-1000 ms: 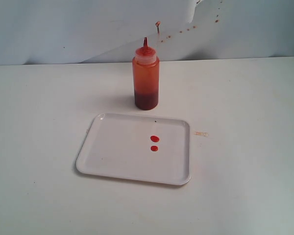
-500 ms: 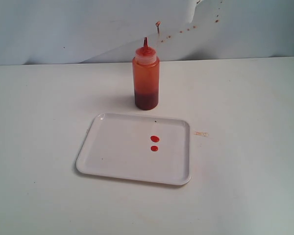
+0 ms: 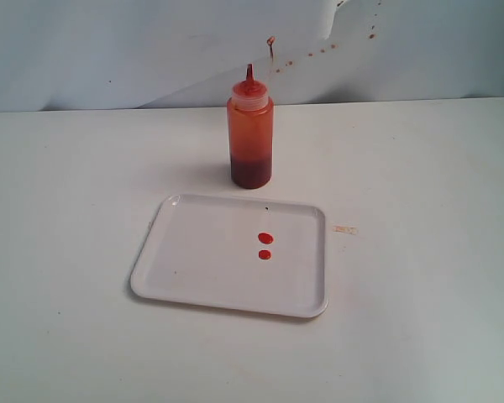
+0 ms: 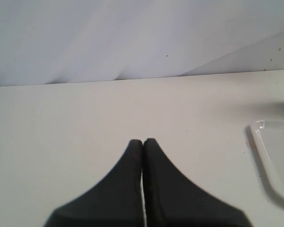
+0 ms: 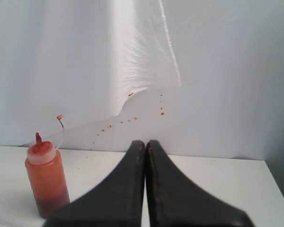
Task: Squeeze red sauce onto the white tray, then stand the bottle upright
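Observation:
The bottle (image 3: 251, 134) stands upright on the table just behind the white tray (image 3: 202, 256), with dark red fill at its base. Two round drops of red sauce (image 3: 265, 238) lie on the tray's right half. Neither arm shows in the exterior view. My left gripper (image 4: 143, 141) is shut and empty over bare table, with a corner of the tray (image 4: 274, 156) off to one side. My right gripper (image 5: 145, 142) is also shut and empty, and the bottle (image 5: 46, 177) stands apart from it, untouched.
A white backdrop with small red-brown specks (image 3: 319, 49) rises behind the table. A small brownish mark (image 3: 345, 228) lies on the table right of the tray. The table's back edge (image 3: 403, 102) runs just behind the bottle.

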`<act>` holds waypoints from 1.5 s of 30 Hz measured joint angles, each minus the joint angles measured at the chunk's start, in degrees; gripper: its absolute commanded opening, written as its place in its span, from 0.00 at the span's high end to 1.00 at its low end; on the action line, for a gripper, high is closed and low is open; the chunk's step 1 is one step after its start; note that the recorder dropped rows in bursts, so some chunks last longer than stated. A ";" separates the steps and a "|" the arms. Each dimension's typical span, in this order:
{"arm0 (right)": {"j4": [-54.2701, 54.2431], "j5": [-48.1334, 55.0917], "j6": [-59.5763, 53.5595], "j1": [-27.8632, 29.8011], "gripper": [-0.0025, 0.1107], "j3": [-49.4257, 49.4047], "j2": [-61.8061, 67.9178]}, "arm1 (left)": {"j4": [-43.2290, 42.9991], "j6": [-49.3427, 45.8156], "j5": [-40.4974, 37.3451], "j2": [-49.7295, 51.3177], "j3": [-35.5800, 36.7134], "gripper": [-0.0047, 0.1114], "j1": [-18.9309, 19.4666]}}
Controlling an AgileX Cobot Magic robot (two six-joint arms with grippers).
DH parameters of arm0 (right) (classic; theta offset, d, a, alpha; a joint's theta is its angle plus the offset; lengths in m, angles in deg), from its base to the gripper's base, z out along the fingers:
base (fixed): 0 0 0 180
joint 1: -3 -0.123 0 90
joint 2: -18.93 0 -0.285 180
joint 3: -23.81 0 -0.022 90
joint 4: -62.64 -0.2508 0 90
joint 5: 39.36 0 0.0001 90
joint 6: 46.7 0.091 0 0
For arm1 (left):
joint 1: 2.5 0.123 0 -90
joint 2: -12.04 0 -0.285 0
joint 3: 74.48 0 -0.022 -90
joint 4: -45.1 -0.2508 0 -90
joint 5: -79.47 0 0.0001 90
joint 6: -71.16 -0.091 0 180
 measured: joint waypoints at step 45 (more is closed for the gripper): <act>-0.94 -0.21 0.00 0.00 0.98 1.37 -38.85 | -0.03 -0.37 -0.13 0.00 0.04 0.96 0.00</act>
